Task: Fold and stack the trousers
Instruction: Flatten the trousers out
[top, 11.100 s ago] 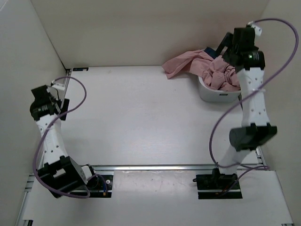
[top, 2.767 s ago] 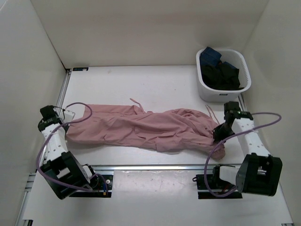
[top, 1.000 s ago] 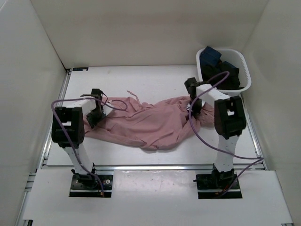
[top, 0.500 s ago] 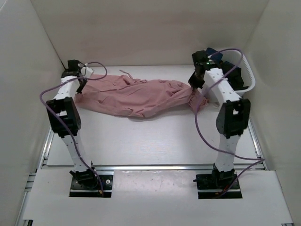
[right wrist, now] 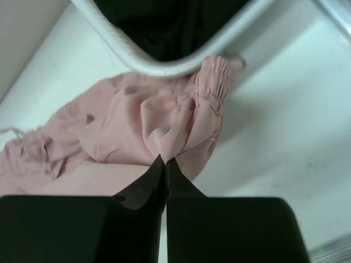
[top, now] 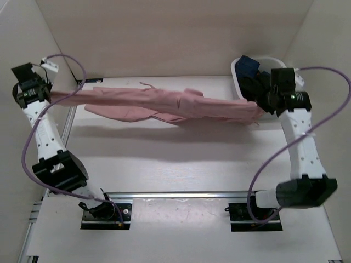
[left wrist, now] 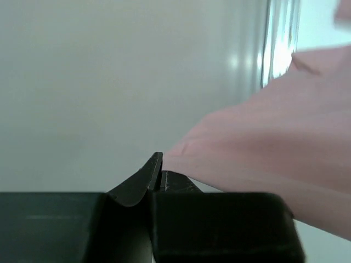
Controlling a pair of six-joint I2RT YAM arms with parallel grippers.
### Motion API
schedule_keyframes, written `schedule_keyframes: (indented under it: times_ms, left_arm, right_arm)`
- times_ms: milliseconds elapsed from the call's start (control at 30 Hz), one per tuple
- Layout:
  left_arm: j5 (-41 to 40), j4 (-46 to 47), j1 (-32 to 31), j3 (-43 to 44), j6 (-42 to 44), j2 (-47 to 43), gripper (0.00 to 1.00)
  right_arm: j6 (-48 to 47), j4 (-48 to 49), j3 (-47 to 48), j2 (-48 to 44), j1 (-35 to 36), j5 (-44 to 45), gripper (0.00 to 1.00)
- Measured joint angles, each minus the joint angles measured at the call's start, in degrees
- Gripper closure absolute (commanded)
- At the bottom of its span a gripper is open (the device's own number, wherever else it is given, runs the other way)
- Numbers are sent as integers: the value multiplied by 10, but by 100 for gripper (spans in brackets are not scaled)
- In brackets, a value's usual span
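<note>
From above, trousers [top: 170, 107] stretched aloft, up close, right fingers [right wrist: 143, 189] clamping gathered end, left fingers [left wrist: 137, 186] clamping opposite end

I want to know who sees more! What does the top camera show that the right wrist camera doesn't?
Only the top camera: the whole dusty-pink cloth trousers stretched in the air between both arms, with the left gripper holding the other end. Only the right wrist camera: the gathered elastic edge up close, and the right gripper shut tight on a fold of cloth. Both: the pink trousers, the white plastic basket and the dark clothes inside it.
</note>
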Motion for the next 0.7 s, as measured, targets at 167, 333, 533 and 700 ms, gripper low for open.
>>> schedule_keyframes:
  times_ms: [167,333,533,700]
  left_arm:
    - [36,-13,65,-230,68,-132,86]
    - [38,-14,103,-482,123,-229,86]
    - [38,23,130,-671,172,-279,86]
    - [37,57,166,-706,208,-280,86]
  right_arm:
    - [22,-30,-223,-178,-26,-27,100]
    - [75,-73,-464,-320,-47,-29,100]
    - [146,-124,-625,-427,-52,-26,100]
    - [170,-124,-628,-430,-53,-10,100]
